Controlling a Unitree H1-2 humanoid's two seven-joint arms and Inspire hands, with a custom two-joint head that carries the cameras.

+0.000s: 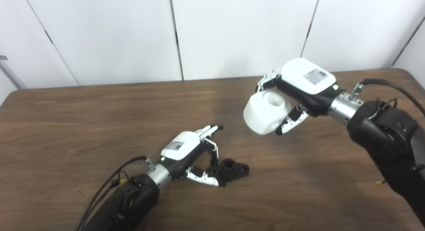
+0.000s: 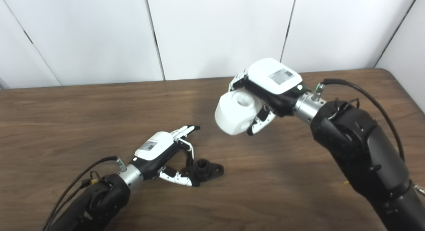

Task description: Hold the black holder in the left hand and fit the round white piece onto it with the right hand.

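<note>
Left hand [image 1: 189,153] only pinched holder [image 1: 231,170] on worktop [image 1: 83,118]; could slip. Right hand [image 1: 300,86] clasped white piece [image 1: 265,113].

No text, number or brand can be read anywhere. The left robot hand [image 1: 191,151] has a small grey label [image 1: 177,145] on its white back cover, and the right robot hand [image 1: 298,88] has a similar label [image 1: 315,76] on its own cover. Both labels show only blurred grey marks, perhaps a code pattern, too small to make out in either view.
</note>
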